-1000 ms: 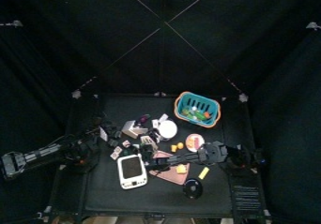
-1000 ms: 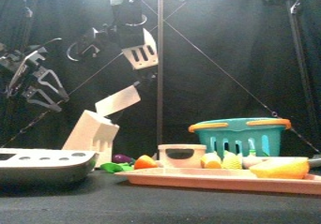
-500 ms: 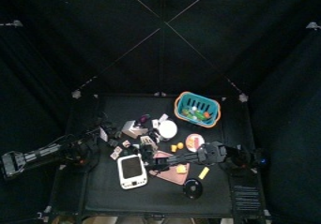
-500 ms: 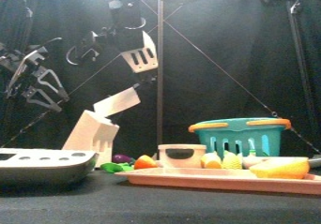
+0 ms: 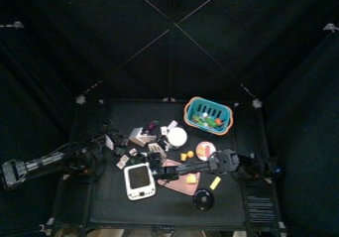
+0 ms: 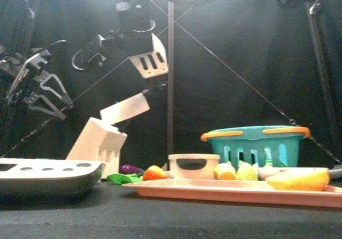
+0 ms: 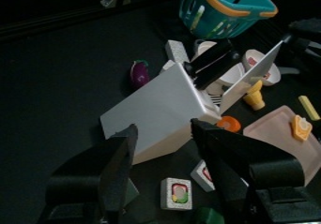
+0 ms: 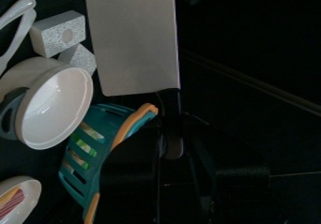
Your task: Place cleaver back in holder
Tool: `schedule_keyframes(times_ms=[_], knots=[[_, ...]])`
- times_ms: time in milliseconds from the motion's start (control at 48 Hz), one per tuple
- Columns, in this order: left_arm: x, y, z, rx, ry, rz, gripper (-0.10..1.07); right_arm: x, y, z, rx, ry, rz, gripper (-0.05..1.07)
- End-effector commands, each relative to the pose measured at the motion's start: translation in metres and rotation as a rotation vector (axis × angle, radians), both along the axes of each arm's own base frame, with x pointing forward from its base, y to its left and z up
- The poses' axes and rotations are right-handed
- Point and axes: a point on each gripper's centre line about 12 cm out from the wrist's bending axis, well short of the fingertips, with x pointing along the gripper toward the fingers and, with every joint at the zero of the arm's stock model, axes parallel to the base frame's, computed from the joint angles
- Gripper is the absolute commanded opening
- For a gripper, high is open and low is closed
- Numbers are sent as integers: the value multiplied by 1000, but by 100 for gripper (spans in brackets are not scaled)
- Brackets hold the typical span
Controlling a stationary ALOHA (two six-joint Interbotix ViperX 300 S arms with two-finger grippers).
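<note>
Front view, nearest: a white scale (image 6: 51,173) and a pink cutting board (image 6: 234,190) lie at the desk (image 6: 171,218) front edge.
Holder: the pale knife block (image 6: 100,143) stands tilted behind the scale, another knife (image 6: 128,107) already angled into its top.
Cleaver position: the cleaver (image 6: 148,57) hangs in the air above and just beyond the block, blade down, close to its top.
Right end effector: the right end effector (image 8: 171,125) is clamped on the cleaver's dark handle, the broad blade pointing away from the wrist.
Left end effector: the left end effector (image 7: 163,145) stands with jaws apart near the block, holding nothing.
Handling: likely stiff, blade-heavy and smooth; the handle is the safe hold, and a grip near the blade should limit swing.
Farthest: a teal basket (image 6: 263,143).
</note>
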Motion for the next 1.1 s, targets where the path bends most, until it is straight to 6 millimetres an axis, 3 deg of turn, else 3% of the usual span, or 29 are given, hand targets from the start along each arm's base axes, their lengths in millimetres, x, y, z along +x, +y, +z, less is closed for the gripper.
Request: schedule_keyframes(times_ms=[0, 688, 1083], knots=[[3, 2, 6, 14, -9, -4, 87, -7, -7, 26, -2, -51, -13, 53], [10, -1, 0, -20, 20, -30, 87, -5, -6, 17, -3, -27, 1, 53], [14, -1, -1, -38, 27, -34, 87, -2, -4, 25, -3, -49, 6, 53]])
